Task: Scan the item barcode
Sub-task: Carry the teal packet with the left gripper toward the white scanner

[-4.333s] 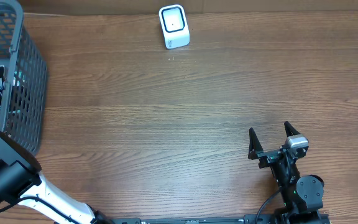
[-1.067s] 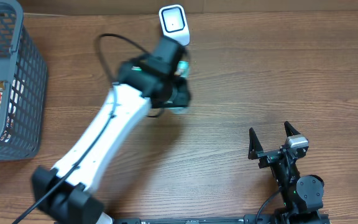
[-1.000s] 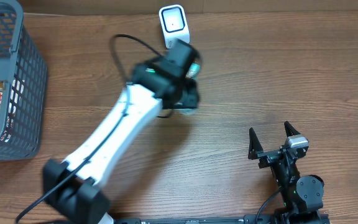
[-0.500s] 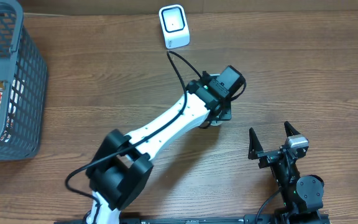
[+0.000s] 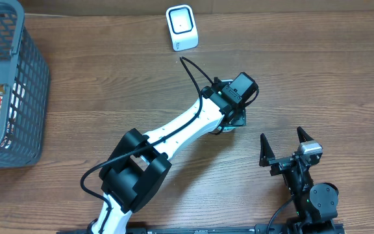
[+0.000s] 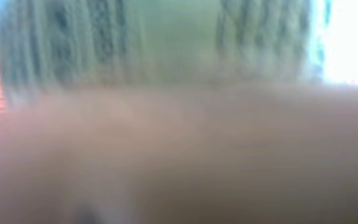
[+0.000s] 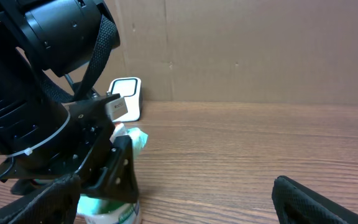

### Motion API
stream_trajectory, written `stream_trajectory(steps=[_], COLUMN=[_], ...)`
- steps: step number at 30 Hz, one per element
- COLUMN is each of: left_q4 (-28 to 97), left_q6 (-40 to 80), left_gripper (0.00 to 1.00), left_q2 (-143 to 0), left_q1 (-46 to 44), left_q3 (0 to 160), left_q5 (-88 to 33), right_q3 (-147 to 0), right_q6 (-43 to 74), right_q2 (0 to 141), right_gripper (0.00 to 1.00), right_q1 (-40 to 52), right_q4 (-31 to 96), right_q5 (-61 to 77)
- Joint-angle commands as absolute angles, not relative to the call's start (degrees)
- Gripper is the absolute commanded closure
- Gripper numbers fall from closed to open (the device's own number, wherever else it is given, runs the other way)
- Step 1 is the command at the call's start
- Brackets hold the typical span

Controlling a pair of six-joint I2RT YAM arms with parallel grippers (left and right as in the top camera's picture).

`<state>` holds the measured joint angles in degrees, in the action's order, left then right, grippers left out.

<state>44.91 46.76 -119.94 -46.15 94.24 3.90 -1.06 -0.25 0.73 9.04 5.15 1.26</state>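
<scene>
Left claw (image 5: 234, 116) moved right from basket | grip on tub (image 7: 108, 209) unclear, label blurred | right claw (image 5: 282, 139) open

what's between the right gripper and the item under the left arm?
Nothing, just bare table between the right gripper and the green-and-white container. It shows in the overhead view, and the right wrist view agrees.

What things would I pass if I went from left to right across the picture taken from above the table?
gray mesh basket → white barcode scanner → left gripper → right gripper
</scene>
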Motion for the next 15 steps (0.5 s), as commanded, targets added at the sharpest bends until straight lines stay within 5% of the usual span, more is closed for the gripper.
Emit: stream_trajectory(steps=[1, 3, 15], left_q4=[44.75, 44.75, 46.24], left_q6=[46.26, 46.15, 40.99], left_gripper=[0.11, 0.0, 0.0], left_q2=[-119.98, -119.98, -115.02], left_q1=[-46.52, -46.52, -46.52], left_q3=[94.98, 95.0, 98.08], left_q5=[4.89, 4.89, 7.94], right_q3=[-0.45, -0.45, -0.45], right_q6=[-0.69, -0.69, -0.69], right_q2=[0.16, 0.16, 0.16], right_gripper=[0.0, 0.0, 0.0], right_q1=[8.97, 8.97, 8.97], right_q4=[4.8, 4.8, 4.8], right_q5=[1.37, 1.37, 1.37])
